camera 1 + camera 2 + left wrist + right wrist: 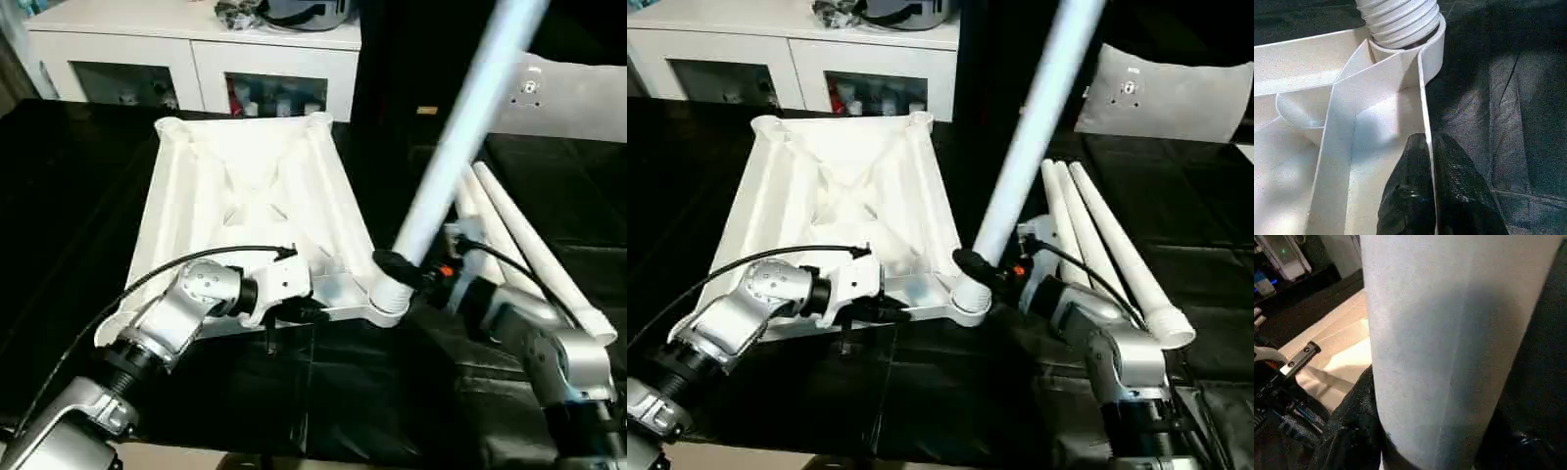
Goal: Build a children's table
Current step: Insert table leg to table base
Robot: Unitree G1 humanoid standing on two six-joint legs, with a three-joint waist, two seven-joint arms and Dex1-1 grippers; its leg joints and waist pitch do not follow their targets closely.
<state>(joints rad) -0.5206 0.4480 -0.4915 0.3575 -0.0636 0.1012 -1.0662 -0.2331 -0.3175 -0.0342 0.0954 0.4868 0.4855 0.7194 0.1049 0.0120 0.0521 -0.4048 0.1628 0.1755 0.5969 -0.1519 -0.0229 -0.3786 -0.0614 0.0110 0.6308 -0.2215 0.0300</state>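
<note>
The white table top [245,186] lies upside down on the black cloth, its X ribs facing up. My left gripper [1428,196] is shut on the thin near rim [1425,112] of the top, one black finger on each side. My right gripper [407,269] is shut on a white leg [460,127] just above its threaded end [1398,22]. That end sits in the near right corner socket [384,305], and the leg leans up and to the right. Three more legs [1097,240] lie side by side on the cloth at the right.
A white cabinet [196,59] with glass doors stands behind the table top. A pale cushion [1176,93] rests at the back right. Black cloth [323,392] covers the work surface around everything.
</note>
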